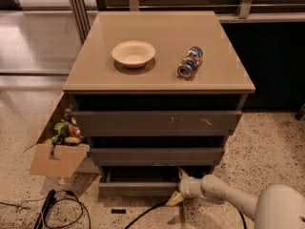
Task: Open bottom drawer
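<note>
The bottom drawer (pixel 136 188) sits slightly pulled out, lowest in the cabinet (pixel 157 120). At its front's right end the gripper (pixel 178 186) has its fingers (pixel 182 173) spread, one above the front's top edge, one below near the floor (pixel 267 142).

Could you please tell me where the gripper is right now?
In the camera view, the gripper sits low, right of centre, at the right end of the bottom drawer front.

Cream hand (pixel 177 187) at the grey-brown bottom drawer (pixel 138 189) (plain front), and a cream bowl (pixel 133 53) on the tan top (pixel 152 25).
</note>
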{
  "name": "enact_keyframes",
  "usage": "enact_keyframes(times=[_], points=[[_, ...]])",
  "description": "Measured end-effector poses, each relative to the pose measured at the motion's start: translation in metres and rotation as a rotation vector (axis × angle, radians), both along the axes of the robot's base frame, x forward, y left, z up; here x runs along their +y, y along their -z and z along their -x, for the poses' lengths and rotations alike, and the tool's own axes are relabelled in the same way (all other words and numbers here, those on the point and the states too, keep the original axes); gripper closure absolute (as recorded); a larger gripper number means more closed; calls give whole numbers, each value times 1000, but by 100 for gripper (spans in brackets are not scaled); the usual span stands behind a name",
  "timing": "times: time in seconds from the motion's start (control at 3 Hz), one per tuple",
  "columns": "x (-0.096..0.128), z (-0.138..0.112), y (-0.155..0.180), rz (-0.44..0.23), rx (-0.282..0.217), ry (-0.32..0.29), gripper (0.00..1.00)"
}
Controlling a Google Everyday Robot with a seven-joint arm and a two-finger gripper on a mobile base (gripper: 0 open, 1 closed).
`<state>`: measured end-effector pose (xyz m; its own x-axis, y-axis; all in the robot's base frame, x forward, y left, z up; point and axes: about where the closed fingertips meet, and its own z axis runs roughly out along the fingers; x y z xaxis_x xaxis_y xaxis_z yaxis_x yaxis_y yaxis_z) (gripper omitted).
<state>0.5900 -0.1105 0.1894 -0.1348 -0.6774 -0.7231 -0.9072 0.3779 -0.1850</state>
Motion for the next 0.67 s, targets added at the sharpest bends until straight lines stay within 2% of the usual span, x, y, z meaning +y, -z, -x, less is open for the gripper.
enact_keyframes(times=[0.33,0.67], points=[[4,2,22,-2,38,-18,19],[-7,19,26,9,50,-32,42]])
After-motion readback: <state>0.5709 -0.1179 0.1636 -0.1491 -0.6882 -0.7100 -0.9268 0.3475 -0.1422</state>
